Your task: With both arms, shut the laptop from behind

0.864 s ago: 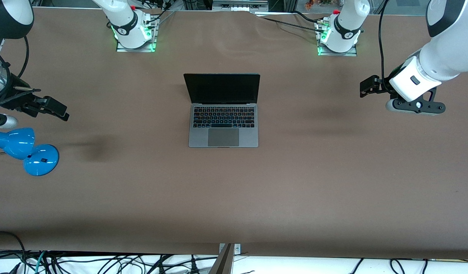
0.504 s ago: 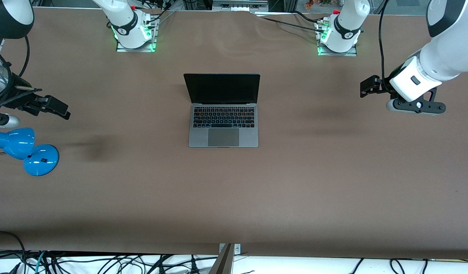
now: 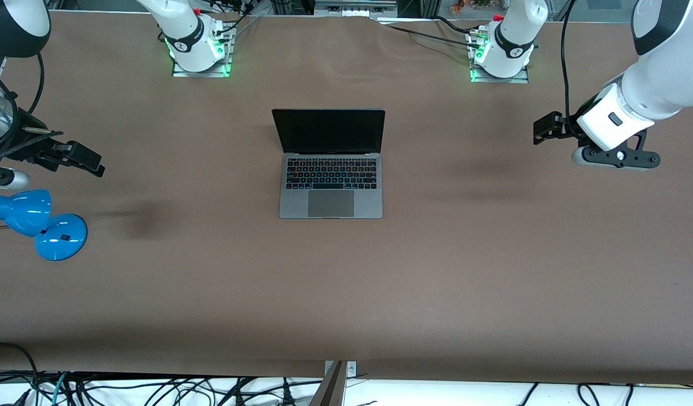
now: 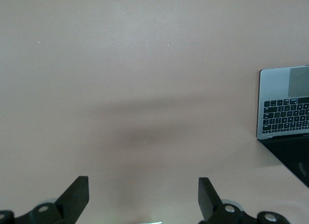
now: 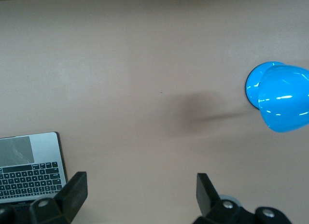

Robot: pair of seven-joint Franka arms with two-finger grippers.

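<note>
Nothing shifted but my right gripper (image 3: 92,164), drifted slightly | both spread wide, left gripper (image 3: 541,128) too, over bare table (image 3: 346,282) | one open laptop (image 3: 330,163) | one blue lamp (image 3: 39,223)

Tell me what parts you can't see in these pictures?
- Laptop lid's back: front view shows only the screen side.
- Laptop in both wrist views: cut off by the edge.
- Blue lamp: cut by the front view's edge.
- Left pincer and right pincer: bodies cut off in the wrist views; both open.
</note>
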